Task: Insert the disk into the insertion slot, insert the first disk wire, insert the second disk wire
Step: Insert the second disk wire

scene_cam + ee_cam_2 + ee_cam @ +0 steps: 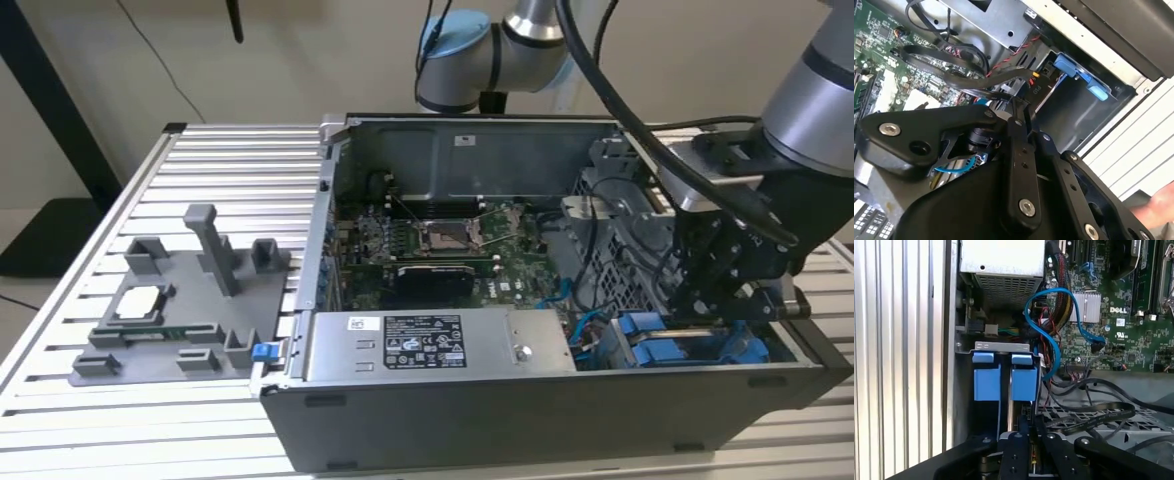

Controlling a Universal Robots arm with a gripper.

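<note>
Two blue carrier pieces mark the disk (1009, 385), which sits upright in the insertion slot (1001, 346) at the front corner of the open computer case (534, 410), on the exterior view's right. In the first wrist view the blue frame stands side by side in two tabs under a grey metal lip, with a thin silver edge showing between them. In the exterior view the same blue frame (667, 345) shows just inside the case wall, beside the grey power-supply box (441, 345).

The end effector (714, 300) hangs directly over the disk, its black linkage reaching down into the bay. Whether its tips are spread or closed cannot be told from any view; the tips are hidden behind the linkage and the bay.

A blue data cable (1046, 315) loops from the motherboard (1124, 330) toward the bay and passes close by the disk's edge; whether it is plugged in cannot be told. A flat black cable (1094, 415) lies across the perforated metal cage near the end effector. In the second wrist view a blue tab (1079, 75) sits on the bay's edge above a dark cavity.

The case rests on a ribbed aluminium desk (227, 190). A grey fixture tray (174, 310) stands well apart, on the exterior view's left.
</note>
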